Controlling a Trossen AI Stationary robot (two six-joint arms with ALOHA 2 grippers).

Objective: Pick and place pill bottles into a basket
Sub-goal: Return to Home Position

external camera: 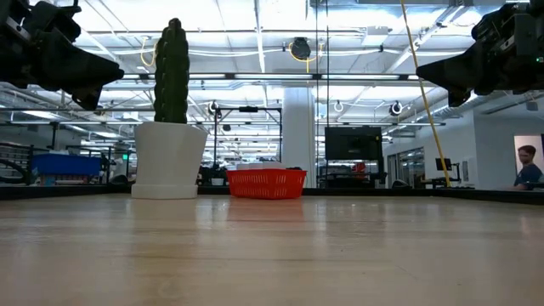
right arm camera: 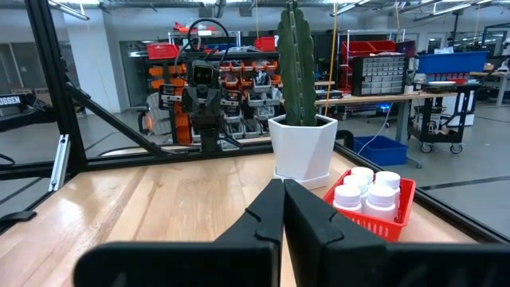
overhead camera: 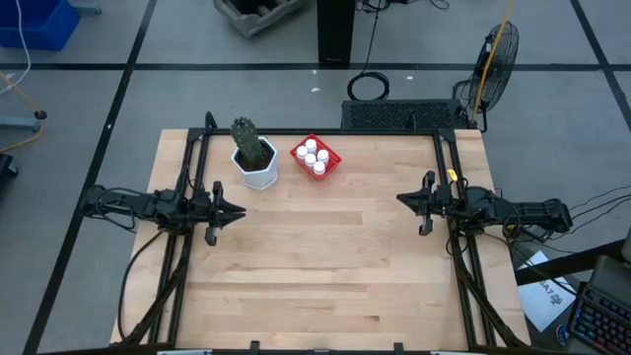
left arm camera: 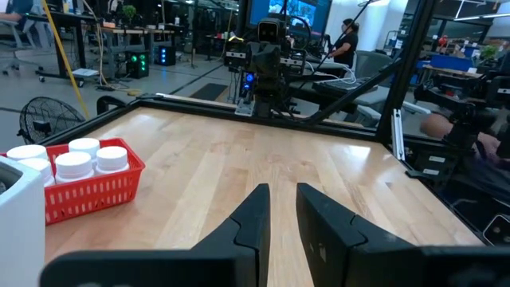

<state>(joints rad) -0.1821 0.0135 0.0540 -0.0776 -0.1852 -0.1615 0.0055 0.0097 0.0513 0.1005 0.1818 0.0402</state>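
Several white pill bottles [overhead camera: 315, 155] stand upright inside the red mesh basket [overhead camera: 299, 148] at the table's far middle. They also show in the left wrist view [left arm camera: 80, 159] and the right wrist view [right arm camera: 366, 191]. The basket [external camera: 266, 183] rests on its base on the table. My left gripper [overhead camera: 237, 210] hovers empty at the table's left, its fingers [left arm camera: 283, 199] a narrow gap apart. My right gripper [overhead camera: 402, 199] hovers at the table's right, shut and empty [right arm camera: 283, 191]. Both are above the table and well away from the basket.
A white hexagonal pot with a green cactus [overhead camera: 256, 163] stands just left of the basket. Dark frame rails [overhead camera: 197, 148] run along the table's left, right and far edges. Bare wood [overhead camera: 325, 256] lies between the arms and toward the near edge. A person [external camera: 527, 166] is in the room beyond.
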